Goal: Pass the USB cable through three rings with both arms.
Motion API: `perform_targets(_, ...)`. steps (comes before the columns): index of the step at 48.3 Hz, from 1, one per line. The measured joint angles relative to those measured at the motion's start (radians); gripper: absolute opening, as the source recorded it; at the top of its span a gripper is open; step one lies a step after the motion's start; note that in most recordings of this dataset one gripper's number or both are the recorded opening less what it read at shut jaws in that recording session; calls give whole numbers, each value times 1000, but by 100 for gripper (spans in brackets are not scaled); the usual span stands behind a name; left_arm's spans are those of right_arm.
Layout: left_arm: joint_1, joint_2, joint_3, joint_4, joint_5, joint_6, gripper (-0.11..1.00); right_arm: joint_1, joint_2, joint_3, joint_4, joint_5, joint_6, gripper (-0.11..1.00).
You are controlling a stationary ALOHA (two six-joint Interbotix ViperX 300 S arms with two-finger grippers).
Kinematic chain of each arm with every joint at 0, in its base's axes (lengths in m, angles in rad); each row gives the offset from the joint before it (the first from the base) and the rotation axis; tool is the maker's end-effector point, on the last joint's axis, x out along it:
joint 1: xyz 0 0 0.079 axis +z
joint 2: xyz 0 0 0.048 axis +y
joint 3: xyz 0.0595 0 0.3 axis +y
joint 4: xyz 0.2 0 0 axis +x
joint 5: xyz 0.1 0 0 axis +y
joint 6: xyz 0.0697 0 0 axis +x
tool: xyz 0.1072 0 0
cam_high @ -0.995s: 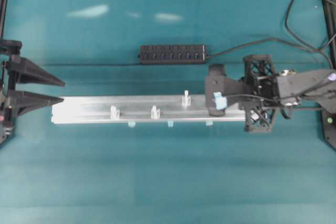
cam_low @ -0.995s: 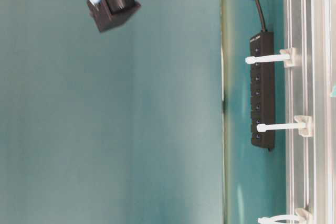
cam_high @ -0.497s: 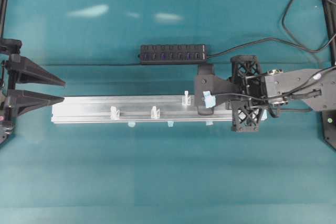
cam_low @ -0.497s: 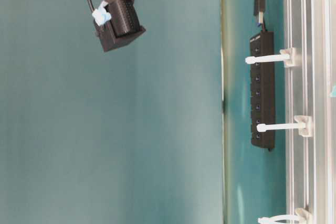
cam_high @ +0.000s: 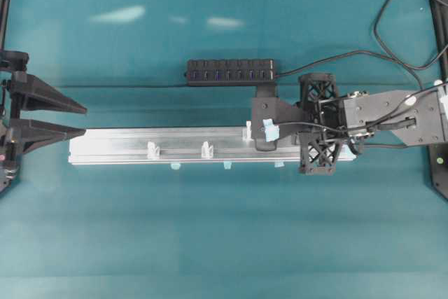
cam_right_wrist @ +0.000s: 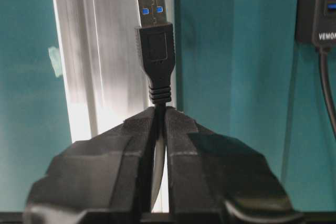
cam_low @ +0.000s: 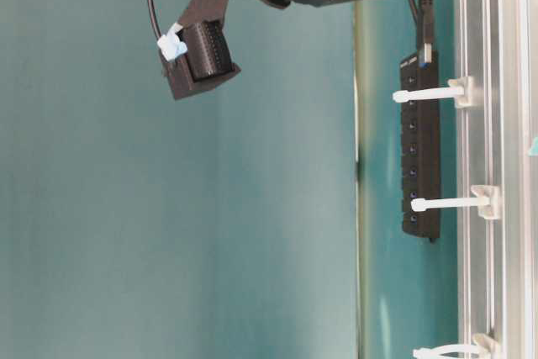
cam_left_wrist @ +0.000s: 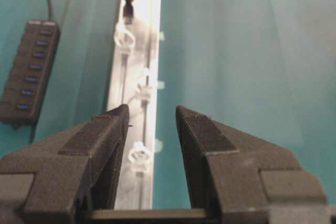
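Right gripper [cam_right_wrist: 157, 124] clamps USB cable [cam_right_wrist: 156, 51] behind plug, just right of first ring [cam_high: 247, 131]; slight misalignment could snag the loop. Left gripper [cam_left_wrist: 151, 121] half-open, empty, waiting far left.

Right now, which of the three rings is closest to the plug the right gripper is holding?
The ring at the rail's right end, just ahead of the USB plug in the right gripper. It sits on the rail's far edge; the other two stand further left, on the near edge.
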State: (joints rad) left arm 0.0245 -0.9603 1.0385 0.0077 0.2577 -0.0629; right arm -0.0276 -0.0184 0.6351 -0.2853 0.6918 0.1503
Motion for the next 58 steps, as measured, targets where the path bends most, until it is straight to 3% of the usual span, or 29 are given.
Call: perform_targets(58,2,12,0,2,11,3,44,-23,66,-41,0,-146,0,-9)
